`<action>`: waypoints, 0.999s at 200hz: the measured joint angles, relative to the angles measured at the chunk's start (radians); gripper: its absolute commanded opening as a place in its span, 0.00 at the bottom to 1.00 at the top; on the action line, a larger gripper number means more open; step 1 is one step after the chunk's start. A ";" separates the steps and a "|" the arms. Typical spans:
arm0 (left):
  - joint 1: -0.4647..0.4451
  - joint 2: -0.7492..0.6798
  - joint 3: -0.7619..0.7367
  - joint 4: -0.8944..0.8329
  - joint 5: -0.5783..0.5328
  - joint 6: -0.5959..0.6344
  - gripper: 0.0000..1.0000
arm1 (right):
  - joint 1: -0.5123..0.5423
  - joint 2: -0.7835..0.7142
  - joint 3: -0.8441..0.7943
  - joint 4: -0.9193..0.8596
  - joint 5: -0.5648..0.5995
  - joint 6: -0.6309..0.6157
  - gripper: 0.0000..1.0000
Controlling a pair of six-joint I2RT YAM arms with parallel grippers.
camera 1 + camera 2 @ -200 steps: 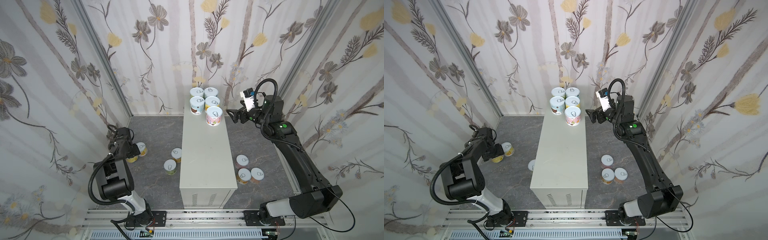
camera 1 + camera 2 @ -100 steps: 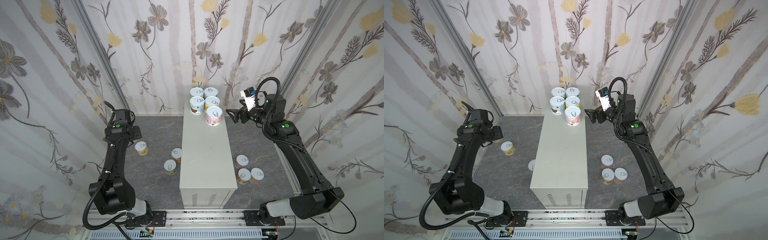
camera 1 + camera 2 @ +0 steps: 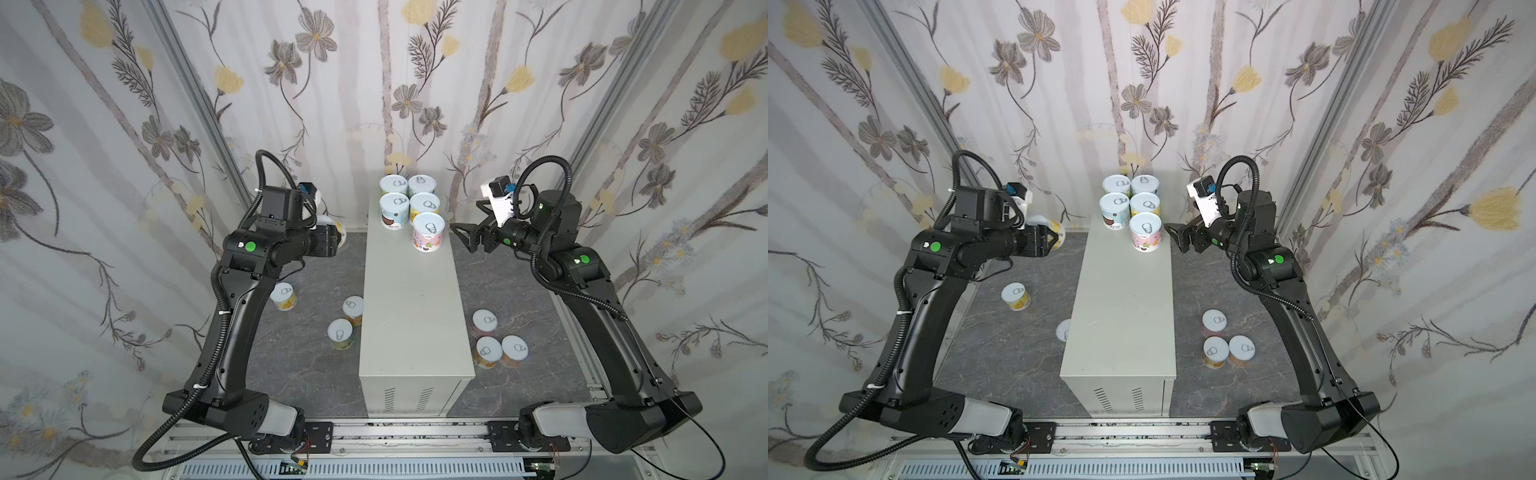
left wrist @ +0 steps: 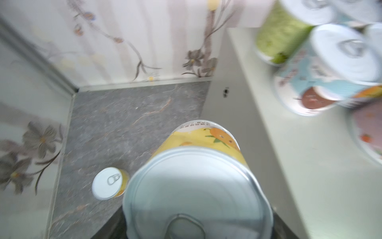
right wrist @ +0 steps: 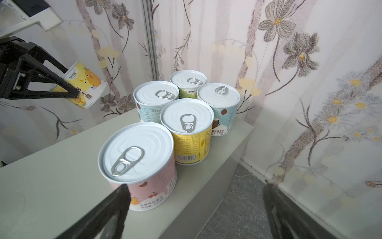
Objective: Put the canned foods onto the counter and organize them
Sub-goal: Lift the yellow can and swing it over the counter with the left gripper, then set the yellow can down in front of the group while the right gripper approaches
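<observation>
Jaws: left gripper holds yellow can aloft, right gripper gapes empty; next, set it on counter beside pink can.

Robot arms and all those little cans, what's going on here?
Two robot arms are tidying cans onto the counter. The left gripper holds a yellow can up in the air beside the counter's far end. The right gripper is open and empty, just beside the pink can, the nearest of five cans standing in a bunch there. Six cans stand on the floor: three on the left side and three on the right side.
</observation>
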 measured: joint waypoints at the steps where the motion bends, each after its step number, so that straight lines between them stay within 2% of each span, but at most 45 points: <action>1: -0.007 0.003 0.006 -0.003 0.000 0.001 0.46 | 0.000 -0.001 0.000 0.000 0.000 0.000 1.00; 16: -0.112 0.044 0.087 -0.033 -0.015 0.013 0.47 | 0.011 -0.017 -0.003 -0.009 0.000 -0.003 1.00; 34: -0.195 0.087 0.135 -0.075 -0.051 0.025 0.48 | 0.019 -0.041 -0.023 -0.016 0.002 -0.003 1.00; 60: -0.281 0.129 0.166 -0.089 -0.113 0.032 0.49 | 0.035 -0.087 -0.062 -0.022 0.011 -0.003 1.00; 79: -0.323 0.148 0.183 -0.092 -0.166 0.037 0.57 | 0.039 -0.121 -0.087 -0.021 0.011 -0.003 1.00; 104: -0.365 0.172 0.223 -0.122 -0.211 0.032 0.63 | 0.039 -0.148 -0.114 -0.022 0.019 -0.015 1.00; 122: -0.386 0.186 0.249 -0.146 -0.237 0.027 0.74 | 0.038 -0.155 -0.126 -0.023 0.035 -0.027 1.00; 148: -0.398 0.204 0.277 -0.174 -0.251 0.024 0.81 | 0.038 -0.166 -0.142 -0.023 0.039 -0.040 1.00; 200: -0.400 0.234 0.303 -0.192 -0.254 0.025 0.83 | 0.037 -0.175 -0.155 -0.023 0.056 -0.055 1.00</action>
